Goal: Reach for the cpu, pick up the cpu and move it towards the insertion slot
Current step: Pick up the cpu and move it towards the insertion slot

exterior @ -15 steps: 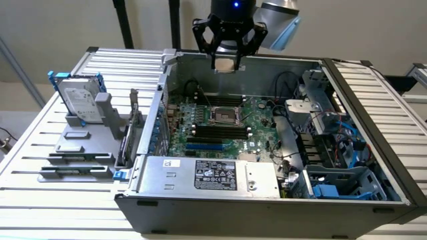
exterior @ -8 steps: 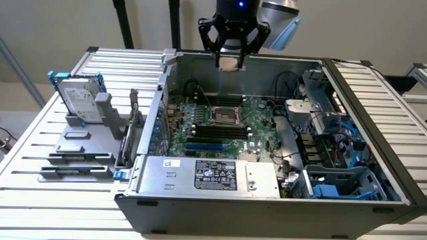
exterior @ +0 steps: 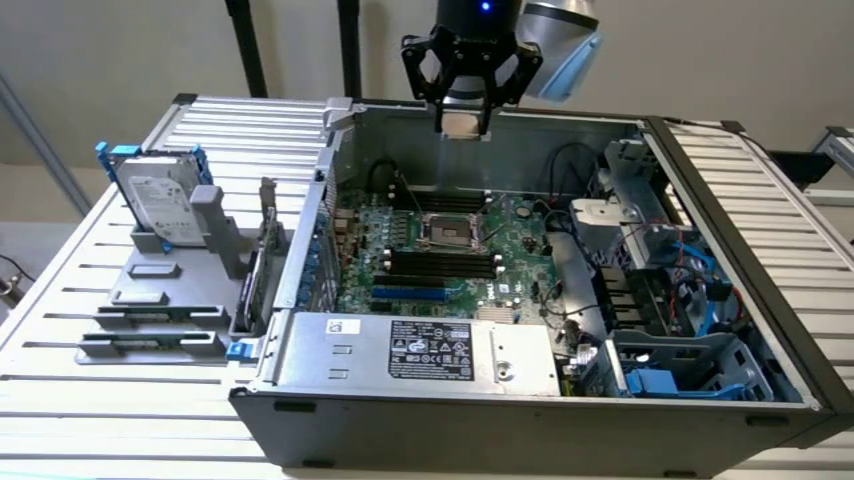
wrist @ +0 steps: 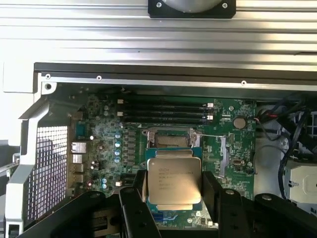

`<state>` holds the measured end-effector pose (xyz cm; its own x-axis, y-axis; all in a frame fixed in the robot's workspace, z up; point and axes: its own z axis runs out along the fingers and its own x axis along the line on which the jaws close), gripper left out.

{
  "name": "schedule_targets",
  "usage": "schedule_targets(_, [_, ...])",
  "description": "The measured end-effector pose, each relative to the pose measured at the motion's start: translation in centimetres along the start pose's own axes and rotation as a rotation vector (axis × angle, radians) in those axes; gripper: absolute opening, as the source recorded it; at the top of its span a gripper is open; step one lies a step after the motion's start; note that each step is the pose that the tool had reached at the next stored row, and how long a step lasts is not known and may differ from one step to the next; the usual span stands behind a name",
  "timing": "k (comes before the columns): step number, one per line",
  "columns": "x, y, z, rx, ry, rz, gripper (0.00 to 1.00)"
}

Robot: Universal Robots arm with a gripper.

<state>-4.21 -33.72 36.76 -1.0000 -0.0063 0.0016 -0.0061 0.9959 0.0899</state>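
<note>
Cpu [wrist: 174,182], a small flat square silver chip with a paler rim, sits clamped between the black gripper's [wrist: 174,191] fingers, raised over the open computer case [exterior: 747,190], toward twelve o'clock of the silver-framed square insertion slot [exterior: 447,231].

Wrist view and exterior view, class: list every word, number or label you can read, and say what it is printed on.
None can be read.
Small square silver cpu held in the black gripper: printed lines, too blurred.
Grey metal power supply box: black label and white sticker, too small.
Silver hard drive in a blue bracket: label, too small.
</note>
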Motion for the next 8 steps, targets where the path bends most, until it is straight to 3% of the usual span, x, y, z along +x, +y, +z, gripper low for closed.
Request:
schedule_targets(3, [-0.01, 0.06, 0.02, 0.0069, -0.0010, 0.010, 0.55])
schedule_targets(8, [-0.01, 0.06, 0.03, 0.0088, -0.0032, 0.037, 0.55])
